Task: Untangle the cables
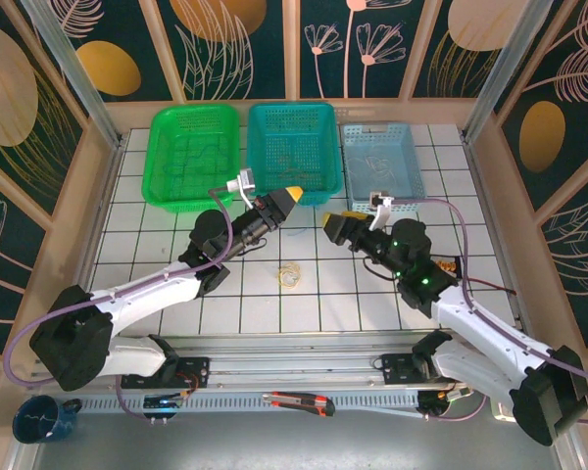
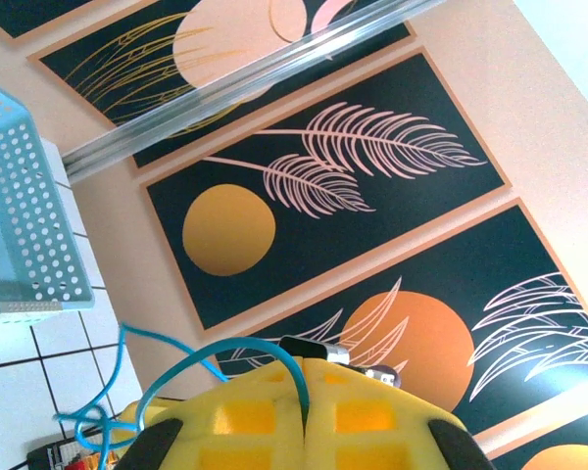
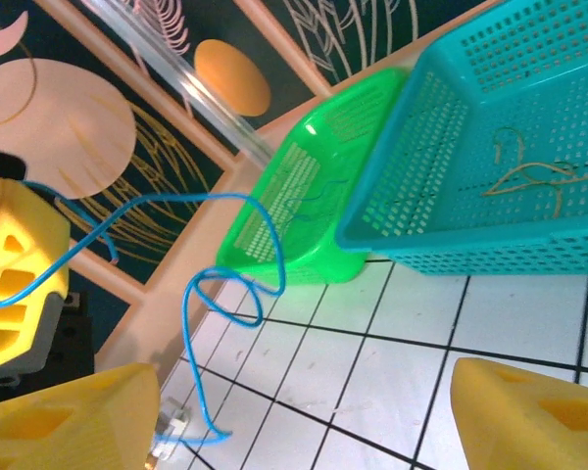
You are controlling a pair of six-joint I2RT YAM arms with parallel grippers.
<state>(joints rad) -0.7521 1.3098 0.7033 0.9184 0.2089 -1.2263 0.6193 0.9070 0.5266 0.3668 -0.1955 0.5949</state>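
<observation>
Left claw (image 2: 304, 382) is pressed together, pinching the blue cable (image 3: 188, 338), which loops across to the spread right claw (image 3: 304, 401) and ends just beside one finger. Between both claws, nearer the arm bases, a yellow-tan cable (image 1: 290, 277) lies coiled on the tabletop (image 1: 372, 304).

Green basket (image 1: 196, 111), teal basket (image 1: 292, 108), perhaps a mug (image 1: 39, 419).

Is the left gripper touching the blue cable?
Touching. The left wrist view shows the blue cable pinched between the shut fingers of the left gripper.
</observation>
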